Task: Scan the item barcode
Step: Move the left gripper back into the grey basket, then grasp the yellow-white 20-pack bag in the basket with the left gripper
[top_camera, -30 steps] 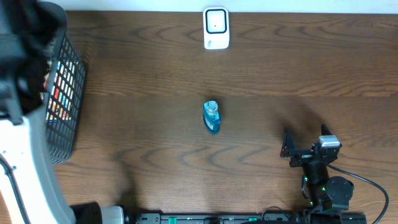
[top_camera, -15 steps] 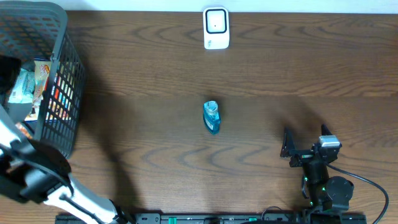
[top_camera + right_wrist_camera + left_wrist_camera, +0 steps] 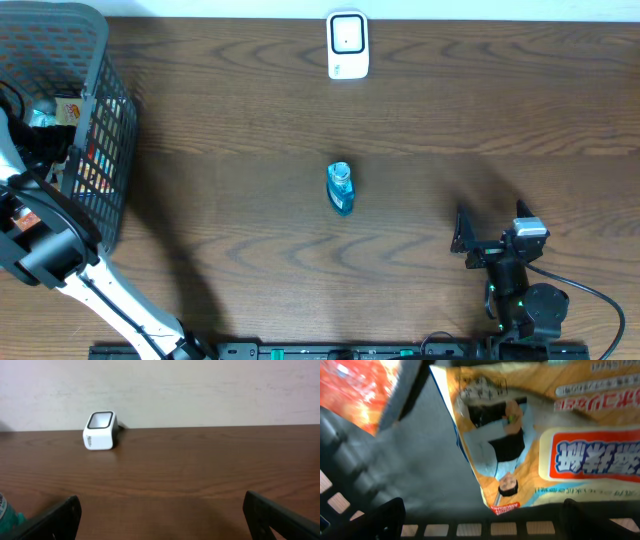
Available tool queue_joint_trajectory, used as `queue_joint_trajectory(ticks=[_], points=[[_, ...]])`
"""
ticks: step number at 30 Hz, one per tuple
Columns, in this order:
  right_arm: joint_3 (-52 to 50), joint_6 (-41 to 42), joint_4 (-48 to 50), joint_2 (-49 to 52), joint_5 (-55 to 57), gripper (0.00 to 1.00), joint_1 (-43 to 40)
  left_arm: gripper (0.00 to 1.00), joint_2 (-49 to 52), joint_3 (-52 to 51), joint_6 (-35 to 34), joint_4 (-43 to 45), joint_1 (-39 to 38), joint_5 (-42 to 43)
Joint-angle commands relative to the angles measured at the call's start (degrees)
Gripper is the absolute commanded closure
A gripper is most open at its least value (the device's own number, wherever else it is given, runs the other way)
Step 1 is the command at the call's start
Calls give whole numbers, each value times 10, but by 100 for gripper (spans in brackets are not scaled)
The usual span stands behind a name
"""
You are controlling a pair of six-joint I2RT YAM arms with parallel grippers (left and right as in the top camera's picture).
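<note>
Left pincer gapes wide facing a packet in the basket; right pincer wide, empty

The orange packet bears upside-down characters, too blurred to read.

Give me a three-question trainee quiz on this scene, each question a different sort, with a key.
1. True or false: the small blue plastic bottle lies inside the black mesh basket.
2. Which one reaches into that basket? A. left pincer B. right pincer C. neither
3. Fill in: the white box-shaped scanner stands at the brown wooden table's ___ edge, seen from the robot.
Key: 1 false; 2 A; 3 far.
</note>
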Motion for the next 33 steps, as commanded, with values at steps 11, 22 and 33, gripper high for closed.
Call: queue_joint_trajectory(ticks=[11, 22, 33], points=[[-1, 7, -2, -3, 5, 1, 4, 1, -5, -142, 16, 148, -4, -11], [-1, 7, -2, -3, 5, 1, 4, 93, -32, -200, 45, 192, -7, 41], [-1, 7, -2, -3, 5, 1, 4, 93, -308, -175, 42, 242, 12, 41]])
